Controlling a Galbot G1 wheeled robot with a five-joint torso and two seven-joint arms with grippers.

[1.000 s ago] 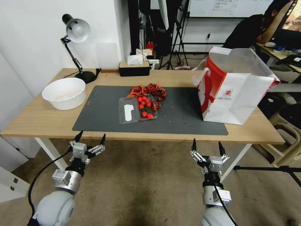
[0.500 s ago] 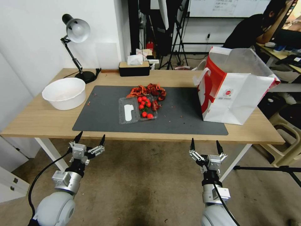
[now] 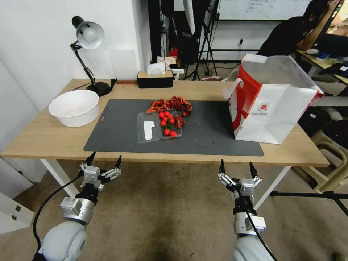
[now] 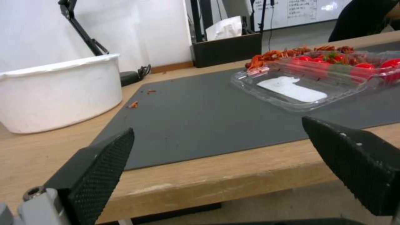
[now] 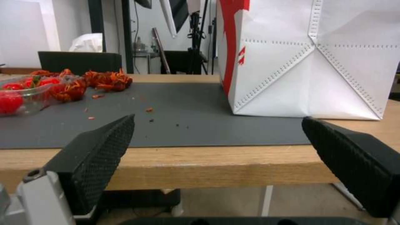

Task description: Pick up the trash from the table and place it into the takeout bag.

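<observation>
On the table (image 3: 43, 139) lies a dark grey mat (image 3: 210, 143). At its middle sits trash: an open clear plastic clamshell (image 3: 148, 130) (image 4: 300, 84) holding cherry tomatoes (image 3: 167, 121), with a pile of red shell scraps (image 3: 170, 104) (image 5: 104, 79) just behind it. A white bowl (image 3: 74, 108) (image 4: 54, 93) stands left of the mat. The white-and-red takeout bag (image 3: 275, 108) (image 5: 308, 62) stands open at the mat's right end. My left gripper (image 3: 105, 157) (image 4: 217, 125) and right gripper (image 3: 236, 165) (image 5: 218, 118) both hang open and empty just in front of the table's front edge.
A desk lamp (image 3: 88, 36) and a black tissue box (image 3: 155, 79) stand along the table's back edge. Small red crumbs dot the mat. A beige chair (image 3: 333, 145) and a black tripod leg (image 3: 308, 195) are right of the table.
My right gripper has shifted slightly to the left in front of the table edge. The left arm and the things on the table have not moved.
</observation>
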